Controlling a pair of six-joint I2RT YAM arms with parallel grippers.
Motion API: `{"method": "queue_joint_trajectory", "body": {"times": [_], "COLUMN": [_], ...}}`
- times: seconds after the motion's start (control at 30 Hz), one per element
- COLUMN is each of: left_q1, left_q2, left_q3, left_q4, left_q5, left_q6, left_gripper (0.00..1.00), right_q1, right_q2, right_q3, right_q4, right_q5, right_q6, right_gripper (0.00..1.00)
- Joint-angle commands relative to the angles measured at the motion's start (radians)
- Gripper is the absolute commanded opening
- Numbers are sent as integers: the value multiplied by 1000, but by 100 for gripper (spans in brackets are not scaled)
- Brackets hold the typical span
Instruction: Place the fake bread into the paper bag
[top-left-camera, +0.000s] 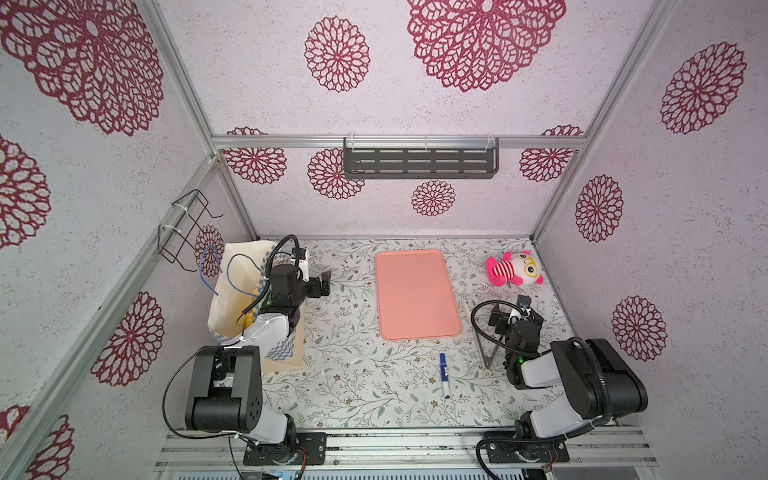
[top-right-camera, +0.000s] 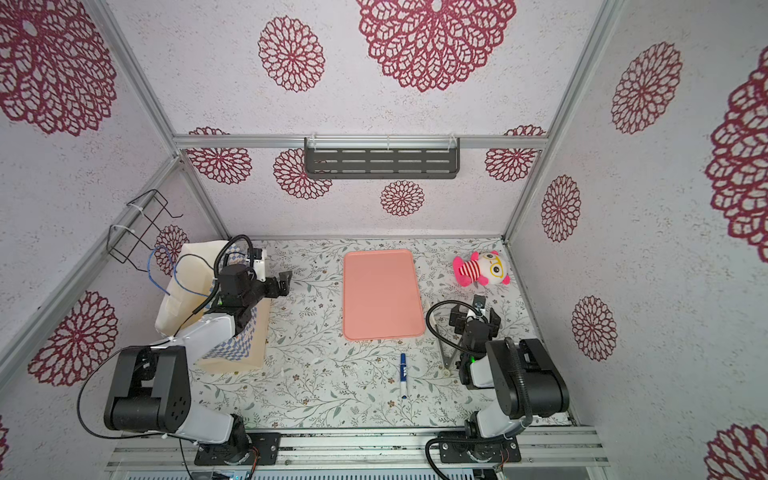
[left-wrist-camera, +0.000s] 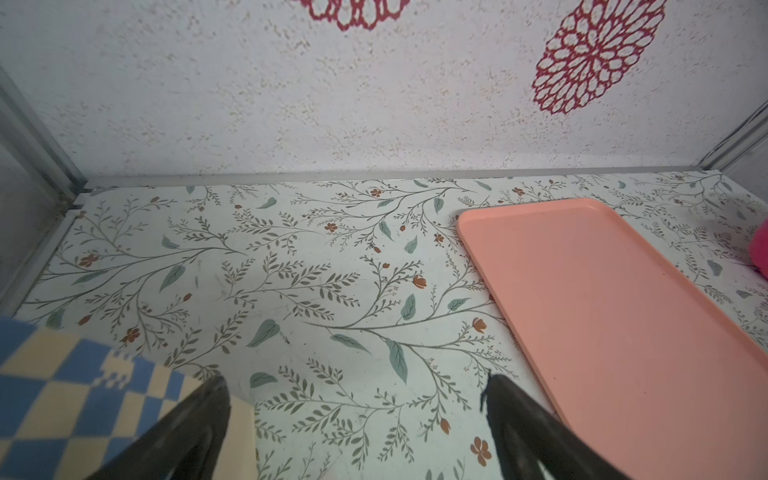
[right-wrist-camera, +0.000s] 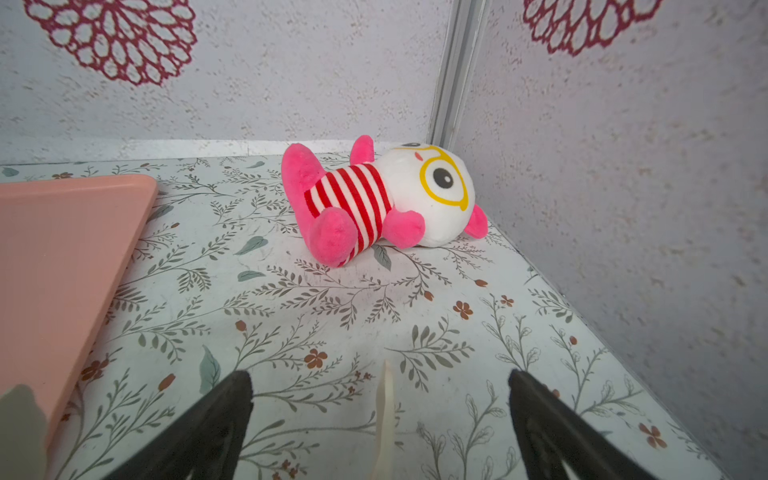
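Your left claw (left-wrist-camera: 355, 386) hangs with its fingers wide apart and nothing between them, over bare worktop (top-left-camera: 353, 316) between the paper bag (top-left-camera: 232, 291) and the pink tray (top-left-camera: 415, 295). Your right claw (right-wrist-camera: 380, 376) is spread too and empty, above a pair of tongs (top-left-camera: 476, 336), facing the striped plush toy (top-left-camera: 515, 269). That bag stands open-mouthed by the left wall. A yellow patch (top-left-camera: 248, 321) shows inside it, but you cannot tell whether it is the fake bread.

There is one paper bag (top-left-camera: 224, 307), one pink tray (top-left-camera: 415, 295), one plush toy (top-left-camera: 515, 269) and one blue marker (top-left-camera: 444, 374). There is also one pair of tongs (top-left-camera: 478, 340), one slotted shelf (top-left-camera: 419, 163) and one wire rack (top-left-camera: 187, 228).
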Motion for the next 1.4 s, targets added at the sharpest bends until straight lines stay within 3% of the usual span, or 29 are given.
{"method": "queue_joint_trajectory", "body": {"times": [0.0, 0.1, 0.37, 0.77, 0.93, 1.2, 1.37], "left_q1": [62, 115, 163, 142, 139, 153, 157], "left_q2": [-20, -12, 60, 30, 68, 83, 110], "left_q3": [-18, -29, 80, 16, -85, -66, -22], "left_q4": [-7, 49, -85, -128, 66, 44, -15], "left_q5": [-21, -1, 145, 84, 76, 105, 121], "left_q6": [56, 39, 16, 52, 84, 69, 73], "left_gripper": [98, 98, 99, 98, 97, 97, 97], "right_q1": [2, 1, 2, 2, 2, 3, 5], "right_q2": [-8, -7, -8, -8, -8, -8, -5], "right_q3": [19, 18, 17, 15, 16, 11, -47], "right_q4": [32, 35, 36, 36, 37, 47, 163], "right_q5": [-2, -3, -2, -1, -1, -1, -18], "right_q6": [-13, -13, -13, -13, -14, -15, -29], "right_gripper": [99, 99, 99, 99, 99, 99, 99]}}
